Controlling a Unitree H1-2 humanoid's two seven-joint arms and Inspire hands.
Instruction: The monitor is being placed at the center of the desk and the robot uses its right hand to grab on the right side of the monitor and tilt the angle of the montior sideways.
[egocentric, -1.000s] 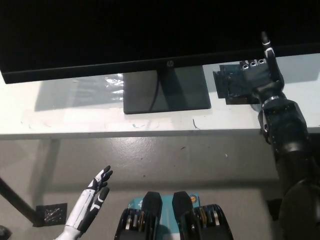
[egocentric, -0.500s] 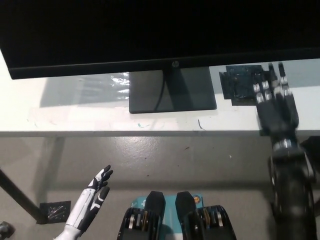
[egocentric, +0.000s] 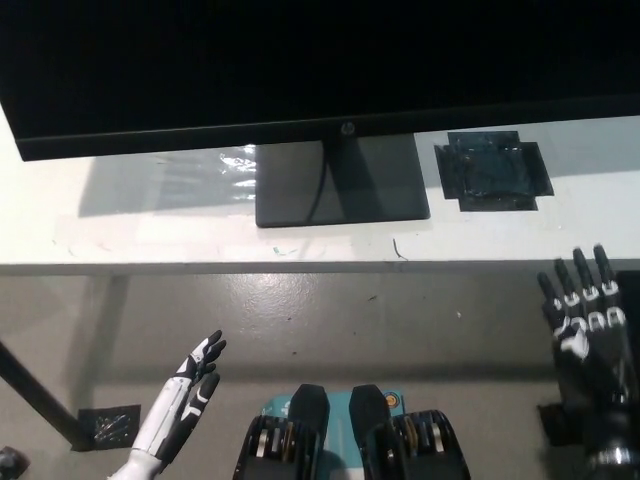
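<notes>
A black monitor with a dark screen fills the top of the head view, standing on a dark rectangular base on the white desk. My black right hand is low at the right, in front of the desk edge and well clear of the monitor, fingers spread apart and holding nothing. My white left hand rests at the lower left above the floor, open with fingers extended.
A dark square patch of tape lies on the desk right of the monitor base. A crinkled clear film lies left of the base. A dark desk leg and a small taped square are on the grey floor.
My right hand has moved from the monitor's lower right edge, back over the tape patch, to in front of the desk. The left hand has not moved. The camera shifted slightly.
</notes>
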